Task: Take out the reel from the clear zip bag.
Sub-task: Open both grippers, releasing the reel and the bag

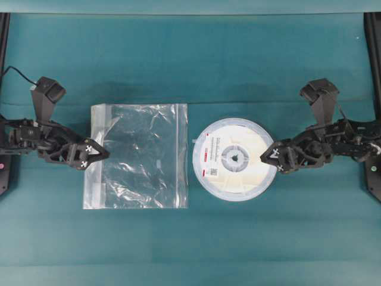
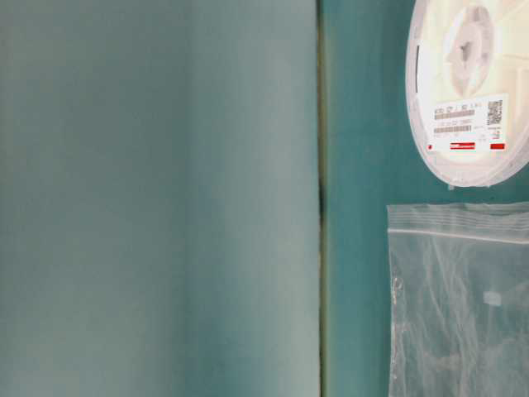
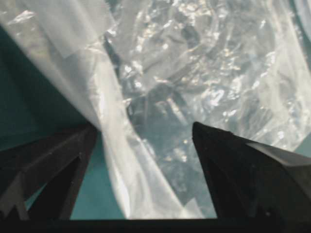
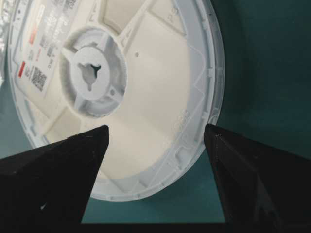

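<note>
The reel (image 1: 237,158) lies flat on the teal cloth, outside the clear zip bag (image 1: 140,155), just right of it and apart from it. It is a white disc with a grey hub and a label with red marks. The bag lies flat and crinkled, with nothing inside, its zip strip toward the reel. My left gripper (image 1: 98,156) stands open at the bag's left edge; in the left wrist view the bag (image 3: 194,73) lies loose between the spread fingers of that gripper (image 3: 145,127). My right gripper (image 1: 271,159) is open at the reel's right rim, and its wrist view shows the reel (image 4: 141,97) beneath that gripper (image 4: 156,128), not gripped.
Teal cloth (image 1: 190,65) covers the whole table. Black frame posts (image 1: 374,36) stand at the far left and right edges. In the table-level view the reel (image 2: 467,83) and bag (image 2: 463,306) sit at the right, and a pale blurred surface (image 2: 157,198) fills the left half.
</note>
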Motion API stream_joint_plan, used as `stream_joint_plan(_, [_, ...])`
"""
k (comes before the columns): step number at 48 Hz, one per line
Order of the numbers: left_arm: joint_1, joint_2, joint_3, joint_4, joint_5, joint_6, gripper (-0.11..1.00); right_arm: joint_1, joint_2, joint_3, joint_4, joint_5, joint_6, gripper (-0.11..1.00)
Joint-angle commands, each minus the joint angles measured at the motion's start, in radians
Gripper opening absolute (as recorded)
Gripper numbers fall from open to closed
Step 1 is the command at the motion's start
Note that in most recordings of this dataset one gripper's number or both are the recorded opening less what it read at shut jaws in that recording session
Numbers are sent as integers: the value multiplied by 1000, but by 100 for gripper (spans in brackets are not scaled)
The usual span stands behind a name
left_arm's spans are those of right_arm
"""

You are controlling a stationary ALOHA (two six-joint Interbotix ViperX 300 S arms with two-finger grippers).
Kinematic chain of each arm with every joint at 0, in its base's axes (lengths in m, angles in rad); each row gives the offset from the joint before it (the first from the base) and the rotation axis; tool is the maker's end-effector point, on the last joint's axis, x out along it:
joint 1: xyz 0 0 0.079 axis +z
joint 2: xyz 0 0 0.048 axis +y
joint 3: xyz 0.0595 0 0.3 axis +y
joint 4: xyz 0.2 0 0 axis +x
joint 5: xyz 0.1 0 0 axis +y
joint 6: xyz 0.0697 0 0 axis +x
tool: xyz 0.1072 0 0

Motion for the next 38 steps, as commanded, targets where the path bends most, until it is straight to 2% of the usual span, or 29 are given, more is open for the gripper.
stream_joint_plan(1, [0,-41,-2,2,38,3,94,3,-37,-11,-2,0,-2,90])
stream_joint_plan(21, [-2,-334,5,2,238,21,94,-8,-181,21,-3,86,-2,90])
stream_joint_plan(26, [-2,-414,-3,2,245,61,94,-8,-215,23,-9,101,-6,90])
stream_joint_plan(38, [-2,-571,-28,2,333,184,94,-8,-327,20,-77,103,-14,90])
